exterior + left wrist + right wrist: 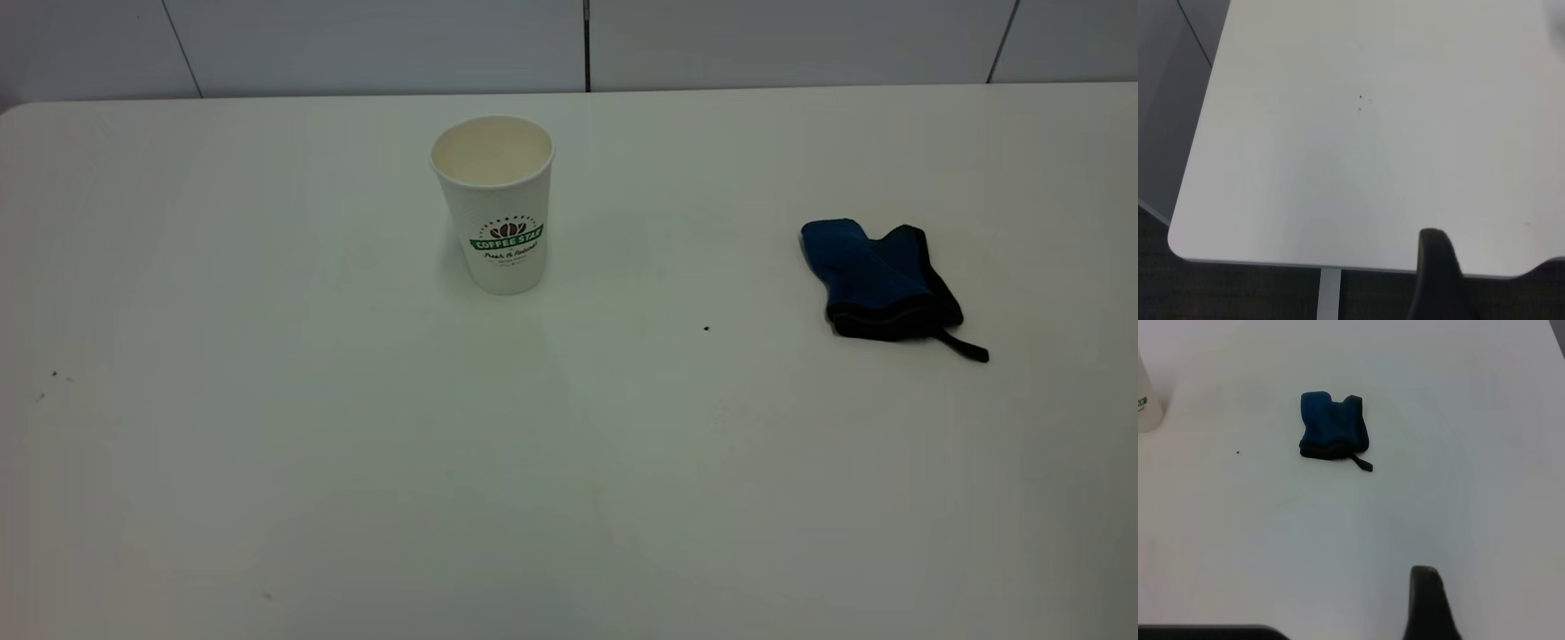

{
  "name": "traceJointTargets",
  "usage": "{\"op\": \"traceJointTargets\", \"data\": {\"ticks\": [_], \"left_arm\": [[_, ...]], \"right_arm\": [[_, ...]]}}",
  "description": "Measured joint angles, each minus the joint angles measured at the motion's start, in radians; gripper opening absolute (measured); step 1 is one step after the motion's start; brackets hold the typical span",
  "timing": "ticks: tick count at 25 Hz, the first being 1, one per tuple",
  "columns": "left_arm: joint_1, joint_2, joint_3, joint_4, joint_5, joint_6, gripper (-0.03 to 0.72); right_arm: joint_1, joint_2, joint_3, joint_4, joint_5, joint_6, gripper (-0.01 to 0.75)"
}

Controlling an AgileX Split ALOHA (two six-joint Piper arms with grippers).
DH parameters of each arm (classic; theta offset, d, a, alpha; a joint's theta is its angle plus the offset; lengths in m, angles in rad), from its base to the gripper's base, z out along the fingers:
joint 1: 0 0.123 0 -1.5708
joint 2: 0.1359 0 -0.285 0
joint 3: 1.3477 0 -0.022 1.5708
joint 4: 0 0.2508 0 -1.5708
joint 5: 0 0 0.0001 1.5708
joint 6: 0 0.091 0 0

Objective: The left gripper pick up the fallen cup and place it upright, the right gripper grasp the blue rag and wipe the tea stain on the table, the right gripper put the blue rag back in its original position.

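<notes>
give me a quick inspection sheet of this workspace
surface: white table, a few tiny dark specks, no stain seen
cup: cup upright, empty
rag: blue rag folded on the table, right of the cup, apart from it
clutter: nothing seen
grippers: left gripper and right gripper show only a dark finger each, away from both things
cables: nothing seen
surroundings: pale panelled wall behind the table

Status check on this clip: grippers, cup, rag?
Both grippers off the work, jaws unreadable. Cup upright. Blue rag lying free on table. No stain visible.
</notes>
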Motion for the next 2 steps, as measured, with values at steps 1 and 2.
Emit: {"op": "traceJointTargets", "data": {"ticks": [1,2], "left_arm": [[0.0,0.0,0.0,0.0,0.0,0.0,0.493],[0.0,0.0,0.0,0.0,0.0,0.0,0.493]], "right_arm": [[0.0,0.0,0.0,0.0,0.0,0.0,0.537],[0.0,0.0,0.0,0.0,0.0,0.0,0.537]]}}
